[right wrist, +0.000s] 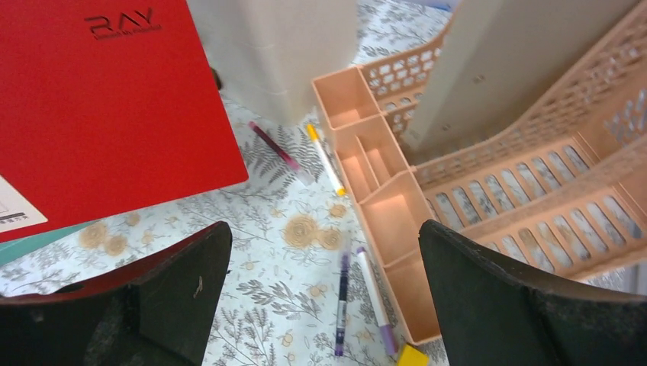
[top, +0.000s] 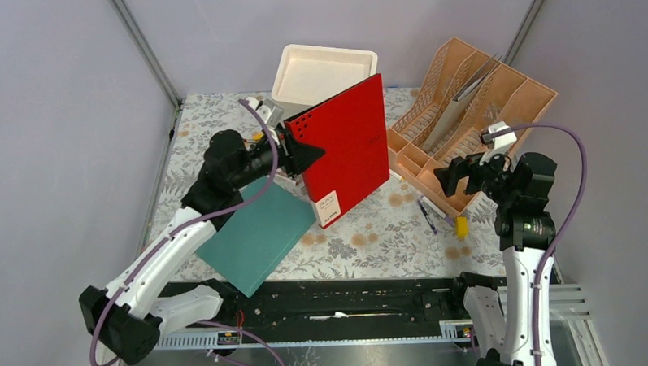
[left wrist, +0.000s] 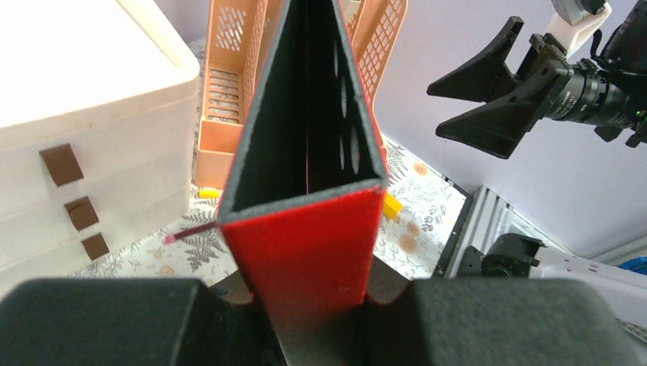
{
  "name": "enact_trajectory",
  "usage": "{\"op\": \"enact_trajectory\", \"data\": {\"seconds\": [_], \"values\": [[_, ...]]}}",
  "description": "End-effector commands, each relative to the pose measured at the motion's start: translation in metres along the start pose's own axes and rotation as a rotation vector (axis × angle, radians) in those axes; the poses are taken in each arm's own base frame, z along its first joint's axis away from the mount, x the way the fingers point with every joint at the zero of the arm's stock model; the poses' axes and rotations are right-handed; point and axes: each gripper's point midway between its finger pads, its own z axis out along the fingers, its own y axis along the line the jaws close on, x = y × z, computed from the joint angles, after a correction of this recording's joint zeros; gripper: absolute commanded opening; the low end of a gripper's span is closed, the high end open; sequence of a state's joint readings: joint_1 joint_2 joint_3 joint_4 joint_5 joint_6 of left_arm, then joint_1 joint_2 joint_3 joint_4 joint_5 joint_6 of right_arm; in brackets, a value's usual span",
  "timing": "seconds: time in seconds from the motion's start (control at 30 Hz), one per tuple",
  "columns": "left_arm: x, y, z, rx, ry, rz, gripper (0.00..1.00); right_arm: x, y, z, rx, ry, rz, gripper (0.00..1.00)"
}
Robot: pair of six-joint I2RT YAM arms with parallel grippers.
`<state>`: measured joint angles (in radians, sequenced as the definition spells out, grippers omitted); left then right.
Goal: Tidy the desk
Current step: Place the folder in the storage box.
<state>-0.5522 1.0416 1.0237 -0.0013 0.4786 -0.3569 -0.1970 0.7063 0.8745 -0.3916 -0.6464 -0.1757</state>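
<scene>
Beneath the red folder (top: 348, 145) spreads the fern-printed tabletop (top: 372, 246), with grey walls around it. The left claw (top: 306, 155) pinches the folder's edge, holding it upright. The right claw (top: 457, 174), right of the folder, gapes wide and empty. Further right, a peach organizer (top: 480, 96) holds a grey sheet (top: 464, 97); behind the folder stand white drawers (top: 321, 69). The folder reads "RAY".

one red hardback binder (top: 348, 149), one teal flat folder (top: 257, 234), one white plastic drawer unit (top: 283, 80) (three drawers), one peach plastic file rack (top: 537, 94), one small yellow block (top: 461, 225), one maroon pen (right wrist: 273, 145), one orange-tipped pen (right wrist: 324, 158), two purple pens (right wrist: 341, 305).
</scene>
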Motion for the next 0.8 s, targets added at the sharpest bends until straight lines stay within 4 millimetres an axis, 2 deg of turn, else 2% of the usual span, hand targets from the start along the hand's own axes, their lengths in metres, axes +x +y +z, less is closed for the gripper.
{"op": "enact_trajectory", "data": {"seconds": [0.0, 0.13, 0.23, 0.4, 0.77], "values": [[-0.087, -0.037, 0.015, 0.05, -0.272, 0.172, 0.0, 0.003, -0.017, -0.002, 0.078, -0.006, 0.023, 1.0], [-0.102, -0.047, 0.046, 0.007, -0.293, 0.247, 0.0, 0.008, -0.021, -0.001, 0.091, -0.006, 0.034, 1.0], [-0.114, -0.04, 0.069, -0.058, -0.31, 0.291, 0.0, 0.008, -0.021, -0.002, 0.097, -0.014, 0.04, 1.0], [-0.123, -0.022, 0.111, -0.112, -0.311, 0.341, 0.0, 0.006, -0.022, -0.004, 0.11, -0.031, 0.039, 1.0], [-0.131, -0.017, 0.194, -0.03, -0.307, 0.404, 0.0, 0.005, -0.025, -0.006, 0.134, -0.043, 0.037, 1.0]]}}
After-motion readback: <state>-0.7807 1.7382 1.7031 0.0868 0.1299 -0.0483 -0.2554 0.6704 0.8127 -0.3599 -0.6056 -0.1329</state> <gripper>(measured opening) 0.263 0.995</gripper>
